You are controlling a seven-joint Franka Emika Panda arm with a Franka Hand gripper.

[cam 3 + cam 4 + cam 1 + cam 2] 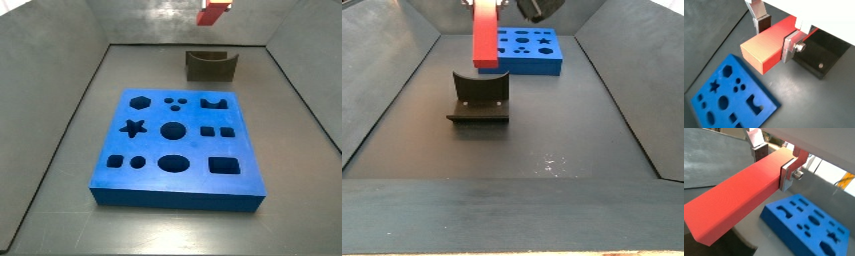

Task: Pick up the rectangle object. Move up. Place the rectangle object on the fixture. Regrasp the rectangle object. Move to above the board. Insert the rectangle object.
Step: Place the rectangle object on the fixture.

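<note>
While aloft, fingers [775, 34] clamping rectangle object [765, 46].

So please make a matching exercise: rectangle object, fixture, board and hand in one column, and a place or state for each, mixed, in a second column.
1. rectangle object
2. fixture
3. board
4. hand

a. lies flat on the floor, all holes empty
b. shut on a piece, raised above the floor
c. hangs tilted in the air
d. stands on the floor, nothing on it

Pairs: 1-c, 2-d, 3-a, 4-b
</note>
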